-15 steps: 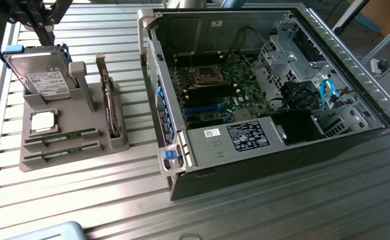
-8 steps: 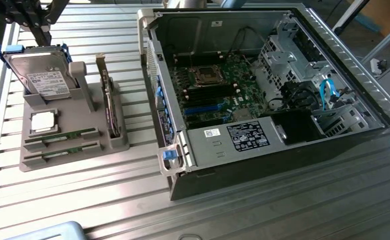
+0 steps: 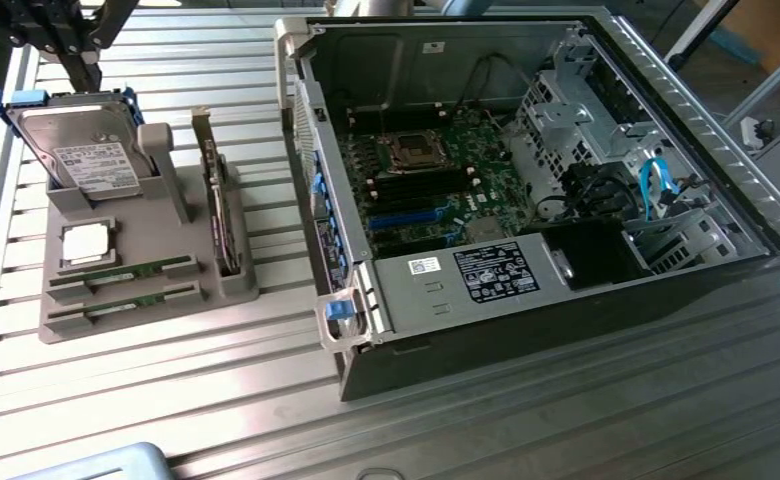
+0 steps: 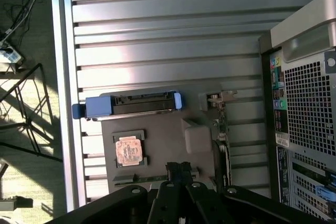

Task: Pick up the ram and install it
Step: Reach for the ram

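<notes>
Two green ram sticks lie side by side in slots at the front of a grey holder (image 3: pixel 237 285), one (image 3: pixel 126 271) behind the other (image 3: pixel 123 303). My black gripper (image 3: pixel 86 70) hangs high above the holder's front part, where the sticks are. In the wrist view the gripper (image 4: pixel 181 170) looks down on the holder (image 4: pixel 163 140); its fingers are shut with nothing between them. A thin strip of one ram stick (image 4: pixel 137 181) shows just beside the fingers.
The holder also carries a CPU chip (image 3: pixel 86 243) and an upright expansion card (image 3: pixel 214 205). An open computer case (image 3: pixel 363 330) lies at the exterior view's right, its motherboard (image 3: pixel 424 185) exposed. All of it rests on a ribbed metal table (image 3: pixel 163 400).
</notes>
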You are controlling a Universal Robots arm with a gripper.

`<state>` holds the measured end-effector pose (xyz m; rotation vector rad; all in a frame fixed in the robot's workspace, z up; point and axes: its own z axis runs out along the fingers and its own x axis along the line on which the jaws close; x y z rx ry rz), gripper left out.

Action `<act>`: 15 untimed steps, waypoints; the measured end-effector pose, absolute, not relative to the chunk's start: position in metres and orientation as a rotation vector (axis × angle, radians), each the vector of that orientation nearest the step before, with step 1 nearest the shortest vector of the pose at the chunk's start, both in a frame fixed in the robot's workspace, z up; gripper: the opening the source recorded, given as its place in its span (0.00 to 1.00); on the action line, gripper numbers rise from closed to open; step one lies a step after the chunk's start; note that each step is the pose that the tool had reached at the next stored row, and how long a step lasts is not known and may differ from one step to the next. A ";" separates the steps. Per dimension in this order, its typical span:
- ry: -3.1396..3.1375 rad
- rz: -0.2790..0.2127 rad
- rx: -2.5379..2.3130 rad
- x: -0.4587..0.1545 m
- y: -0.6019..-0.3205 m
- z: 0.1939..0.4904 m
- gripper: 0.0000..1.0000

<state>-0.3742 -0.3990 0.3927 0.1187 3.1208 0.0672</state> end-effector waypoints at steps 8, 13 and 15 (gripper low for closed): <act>3.128 0.067 0.119 -0.374 -0.399 0.393 0.10; 3.128 0.067 0.119 -0.374 -0.400 0.393 0.10; 3.128 0.067 0.119 -0.374 -0.400 0.393 0.10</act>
